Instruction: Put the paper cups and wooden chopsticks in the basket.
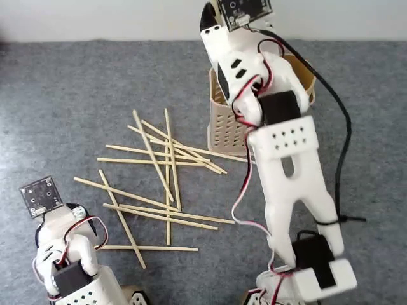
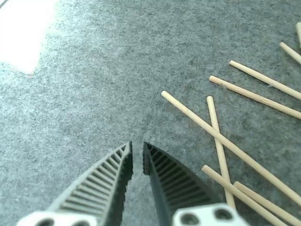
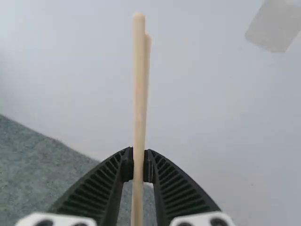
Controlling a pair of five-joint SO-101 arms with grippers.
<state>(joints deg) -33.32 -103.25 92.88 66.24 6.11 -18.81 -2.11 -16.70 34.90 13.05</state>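
Note:
Several wooden chopsticks [image 1: 166, 170] lie crossed on the grey carpet in the middle of the high view. A cream slotted basket [image 1: 230, 127] stands at the back, partly covered by the right arm. The right gripper [image 3: 138, 164] is shut on what look like two chopsticks [image 3: 139, 80] held together, which stick out past its fingertips against the white wall. In the high view this gripper [image 1: 211, 24] is above the basket's far side. At the front left corner, the left gripper [image 2: 137, 149] is low over bare carpet, shut on nothing, with loose chopsticks [image 2: 221, 136] beside it.
A tan curved rim [image 1: 306, 75] peeks out behind the right arm next to the basket; I cannot tell what it is. The carpet [image 1: 76, 95] runs to a white wall at the back. The right arm's black cable [image 1: 343, 146] loops over the carpet on the right.

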